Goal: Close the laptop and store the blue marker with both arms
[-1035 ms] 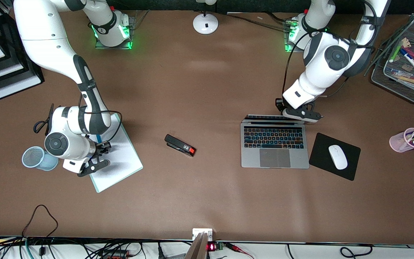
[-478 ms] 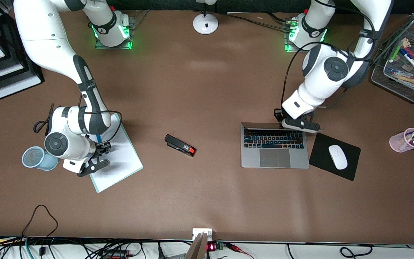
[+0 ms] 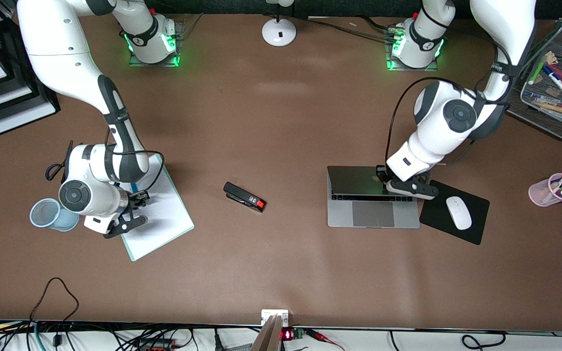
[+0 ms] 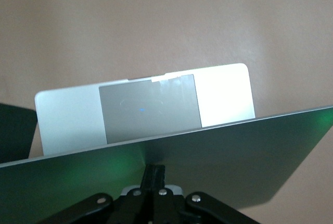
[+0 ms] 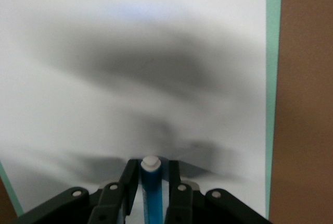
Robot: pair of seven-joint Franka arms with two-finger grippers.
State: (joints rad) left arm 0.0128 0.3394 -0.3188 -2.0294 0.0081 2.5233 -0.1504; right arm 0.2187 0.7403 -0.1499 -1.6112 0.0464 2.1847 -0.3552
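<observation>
The left gripper [image 3: 404, 187], pinched shut, presses the laptop [image 3: 372, 197] lid down at middle right, while the right gripper [image 3: 140, 198] is closing around the blue marker [image 5: 151, 193] on the white clipboard [image 3: 164, 214], ready to store.

Blue marker [image 5: 150, 190] between right claw's fingers, on clipboard [image 5: 104, 78]

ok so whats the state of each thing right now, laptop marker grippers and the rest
laptop: partly closed, lid tilted low over the keys
left gripper: shut, pressing on the lid
blue marker: lying on the white clipboard
right gripper: closing around the marker
stapler: closed, lying flat
mouse: resting on its black pad
</observation>
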